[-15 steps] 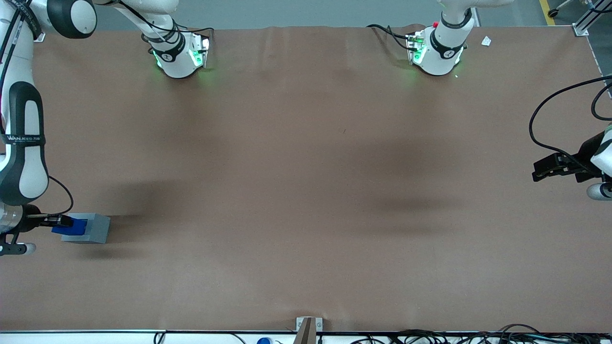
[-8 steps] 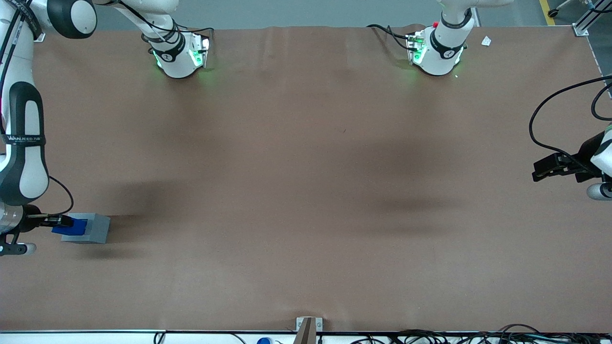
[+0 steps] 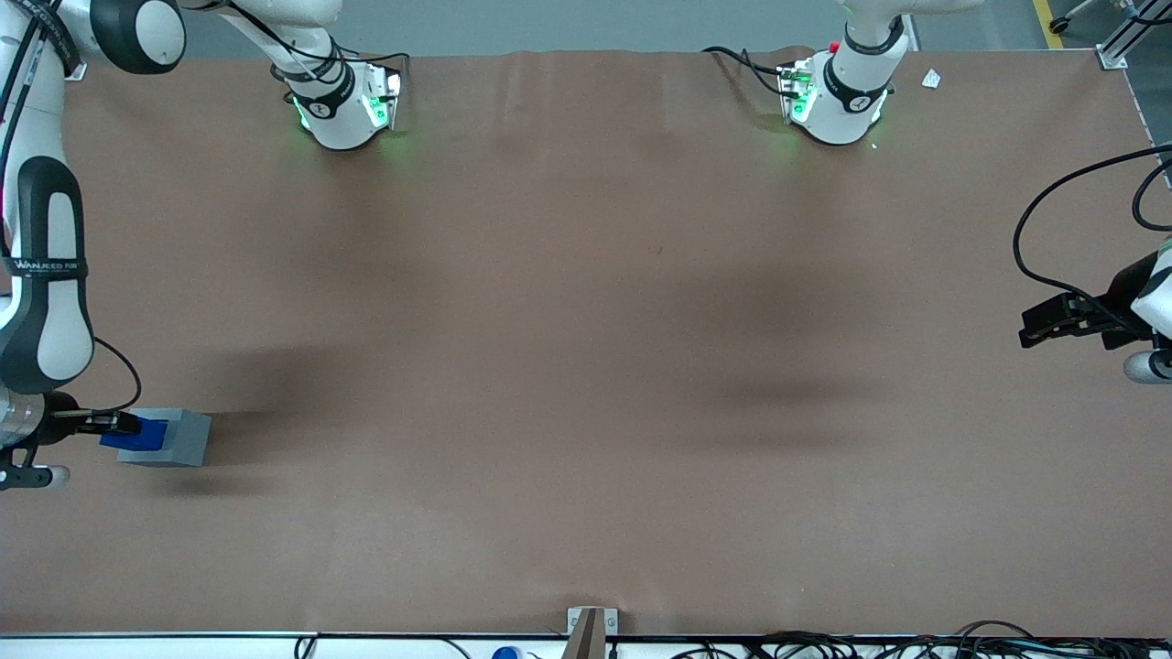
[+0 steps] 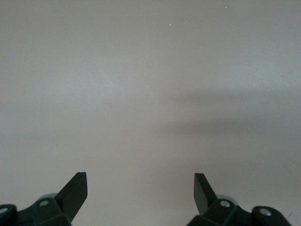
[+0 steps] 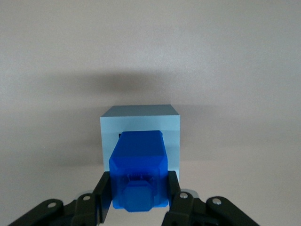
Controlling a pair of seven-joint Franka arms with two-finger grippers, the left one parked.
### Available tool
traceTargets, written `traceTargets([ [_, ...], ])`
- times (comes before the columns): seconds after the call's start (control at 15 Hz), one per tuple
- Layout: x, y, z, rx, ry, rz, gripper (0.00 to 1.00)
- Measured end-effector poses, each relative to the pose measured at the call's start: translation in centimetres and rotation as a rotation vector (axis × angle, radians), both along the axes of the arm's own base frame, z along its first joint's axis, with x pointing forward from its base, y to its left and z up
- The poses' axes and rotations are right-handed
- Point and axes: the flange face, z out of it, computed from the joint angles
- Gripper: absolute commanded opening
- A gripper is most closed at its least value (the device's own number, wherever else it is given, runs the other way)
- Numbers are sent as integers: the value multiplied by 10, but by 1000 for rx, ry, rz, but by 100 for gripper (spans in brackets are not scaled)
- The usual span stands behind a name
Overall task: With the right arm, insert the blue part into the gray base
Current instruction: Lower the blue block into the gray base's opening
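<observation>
The gray base (image 3: 183, 437) stands on the brown table toward the working arm's end, fairly near the front camera. The blue part (image 3: 137, 434) lies against its top, on the side toward the right arm. My right arm's gripper (image 3: 117, 423) is shut on the blue part. In the right wrist view the black fingers (image 5: 104, 188) press both sides of the blue part (image 5: 138, 165), which overlaps the top face of the gray base (image 5: 140, 117). I cannot tell whether the part sits in the recess, which it hides.
Two white arm bases with green lights (image 3: 343, 105) (image 3: 833, 96) stand farthest from the front camera. A small metal bracket (image 3: 591, 627) and cables lie at the table's nearest edge. The left wrist view shows only bare table (image 4: 150, 94).
</observation>
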Motion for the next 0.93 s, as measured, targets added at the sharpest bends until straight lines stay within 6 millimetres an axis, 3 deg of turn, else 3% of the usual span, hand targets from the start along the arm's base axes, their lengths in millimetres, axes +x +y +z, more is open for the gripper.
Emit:
traceTargets([
  [0.47,-4,1,-3,9,35,-2,3],
  [0.6,-4,0,-4,8,36,-2,26],
  [0.67,-4,0,-5,8,37,-2,50],
  [0.8,-4,0,-10,8,44,-3,78],
  [0.93,-5,-1,-15,9,50,-4,96],
])
